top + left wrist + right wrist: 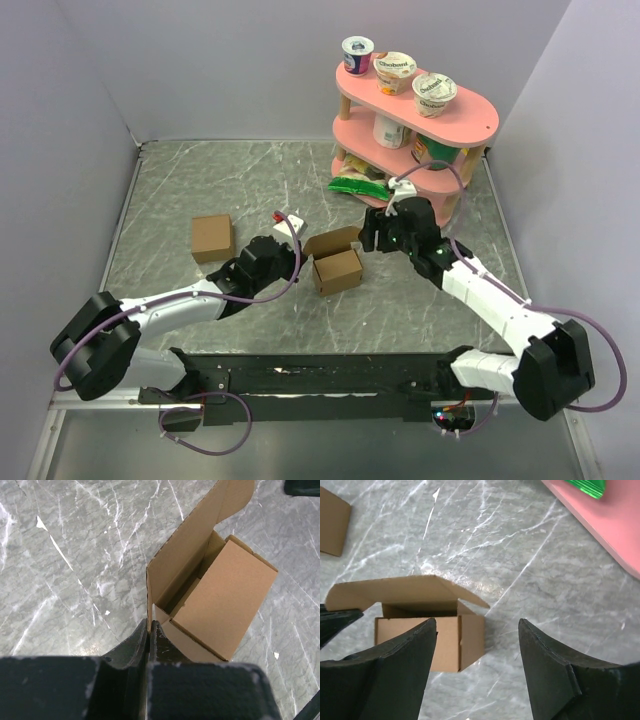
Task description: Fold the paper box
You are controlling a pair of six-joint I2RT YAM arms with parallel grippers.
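Both jaws of the left gripper (149, 630) press together on the lid flap of the paper box (338, 270); the right gripper (477, 624) hangs spread wide just above it. The box stands upright near the middle of the table (200, 190), its lid flap (332, 240) raised.

Plain brown paper box (338, 270), grey white-veined marble table (200, 190), pink shelf (475, 120), green packet (358, 185), purple cables (610, 370)

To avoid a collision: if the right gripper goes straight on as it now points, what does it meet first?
Probably the paper box: its right end lies between the open jaws of the right gripper. Depth is unclear, so it might land on the table just beside it.
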